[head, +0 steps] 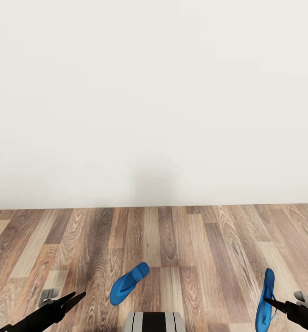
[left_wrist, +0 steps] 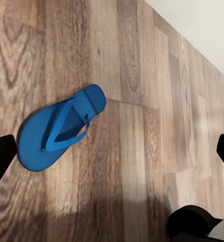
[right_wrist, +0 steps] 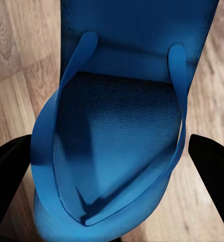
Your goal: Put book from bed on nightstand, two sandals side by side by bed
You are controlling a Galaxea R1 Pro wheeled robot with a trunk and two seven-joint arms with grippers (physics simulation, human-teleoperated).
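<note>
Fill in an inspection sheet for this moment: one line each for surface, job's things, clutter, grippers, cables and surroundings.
Surface: light-brown wood plank floor, bare apart from the sandals.
Job's things: one blue sandal lies flat on the floor ahead of the robot base, straps up; second sandal sits on edge at the right gripper.
Clutter: nothing seen.
Grippers: left gripper open and empty, hovering short of the flat sandal; the right gripper's fingers flank the second sandal, its grip cannot be told.
Cables: nothing seen.
Surroundings: plain white wall meeting the floor straight ahead.
</note>
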